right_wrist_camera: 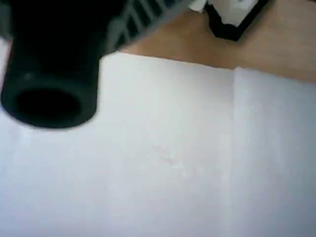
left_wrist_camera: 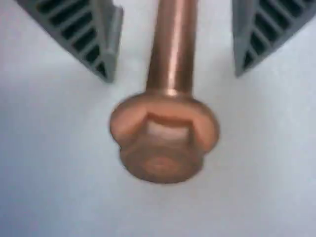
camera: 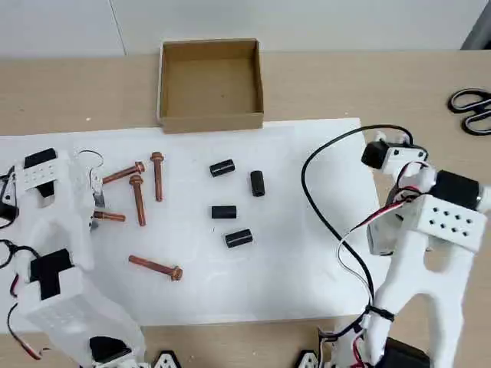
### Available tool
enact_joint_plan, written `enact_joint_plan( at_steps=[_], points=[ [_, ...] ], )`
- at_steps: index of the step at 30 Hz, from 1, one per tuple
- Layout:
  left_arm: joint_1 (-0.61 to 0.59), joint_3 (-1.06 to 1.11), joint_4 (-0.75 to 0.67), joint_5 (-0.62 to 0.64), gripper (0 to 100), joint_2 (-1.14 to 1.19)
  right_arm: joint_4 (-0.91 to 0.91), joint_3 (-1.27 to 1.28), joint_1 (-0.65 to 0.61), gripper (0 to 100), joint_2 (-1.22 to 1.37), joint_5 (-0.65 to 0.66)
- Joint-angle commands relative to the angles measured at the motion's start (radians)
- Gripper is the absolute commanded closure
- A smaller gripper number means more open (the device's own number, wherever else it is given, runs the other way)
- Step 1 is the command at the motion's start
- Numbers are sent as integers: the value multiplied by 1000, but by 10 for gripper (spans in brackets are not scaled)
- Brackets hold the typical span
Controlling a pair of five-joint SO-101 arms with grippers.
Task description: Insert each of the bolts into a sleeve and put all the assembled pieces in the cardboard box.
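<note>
My left gripper [left_wrist_camera: 173,74] is open low over the white sheet, one grey finger [left_wrist_camera: 86,34] on each side of a copper bolt [left_wrist_camera: 165,133] without touching it. In the high view that bolt [camera: 109,217] pokes out beside the left arm. Several more bolts [camera: 138,199] lie nearby, one apart [camera: 156,267]. Several black sleeves [camera: 224,211] lie mid-sheet. My right gripper [camera: 381,231] is over the sheet's right edge, shut on a black sleeve [right_wrist_camera: 49,74] with its open bore showing. The cardboard box [camera: 211,115] stands at the back, with nothing inside.
A white sheet [camera: 291,276] covers the wooden table. Scissors [camera: 472,110] lie at the far right edge. The right arm's black cable [camera: 322,207] loops over the sheet's right part.
</note>
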Motion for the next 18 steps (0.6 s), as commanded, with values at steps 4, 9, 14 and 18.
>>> enact_joint_plan(
  at_steps=[4,9,14,18],
  points=[
    [-58,4,-78,2,844,34,16,2,7,995,-35,-14],
    [-92,4,-135,-46,844,38,16,2,4,995,-35,-14],
    [-92,4,-147,-48,844,41,16,2,4,995,-35,-14],
    [-92,4,-146,-48,847,75,16,2,4,995,-35,-14]
  ],
)
